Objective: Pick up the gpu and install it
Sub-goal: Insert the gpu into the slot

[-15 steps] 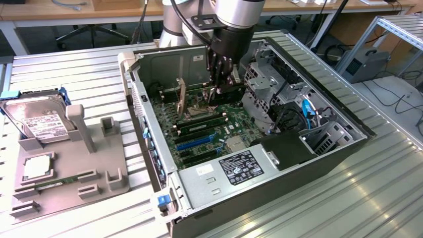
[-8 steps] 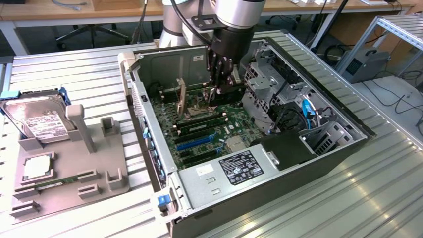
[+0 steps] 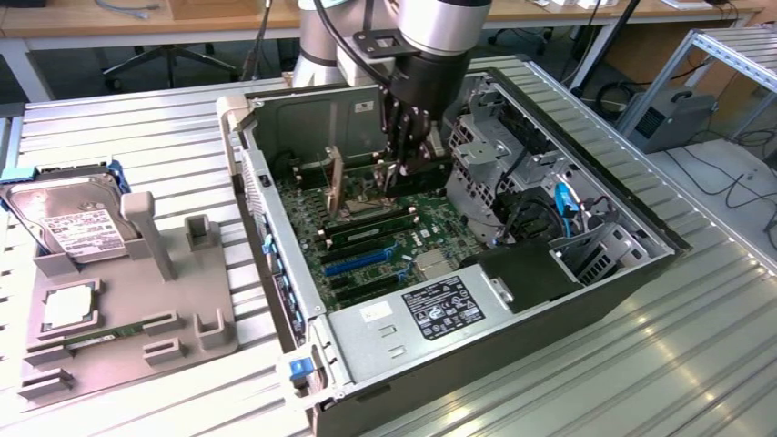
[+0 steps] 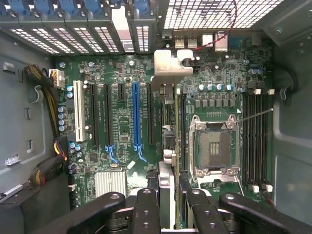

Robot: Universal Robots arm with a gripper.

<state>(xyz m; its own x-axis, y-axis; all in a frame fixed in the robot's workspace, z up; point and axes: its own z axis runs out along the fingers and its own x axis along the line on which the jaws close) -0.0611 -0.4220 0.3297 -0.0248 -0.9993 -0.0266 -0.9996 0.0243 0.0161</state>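
The gpu (image 4: 170,66) shows edge-on in the wrist view, a thin green card with its silvery bracket at the far end. My gripper (image 4: 169,197) is shut on it, one black finger (image 4: 146,202) on each side. The card hangs over the green motherboard (image 4: 122,131), between the row of expansion slots with the blue slot (image 4: 136,117) and the CPU socket (image 4: 214,146). In the exterior view my gripper (image 3: 401,171) reaches down into the open computer case (image 3: 261,173) with the gpu (image 3: 390,188) just above the board. Whether the card touches a slot is hidden.
A drive cage (image 3: 486,150) and cables (image 3: 565,205) crowd the case on the exterior view's right; the power supply (image 3: 425,314) sits at its near end. Outside, on the exterior view's left, a grey fixture (image 3: 182,300) holds a hard drive (image 3: 73,223) and a memory stick (image 3: 104,335).
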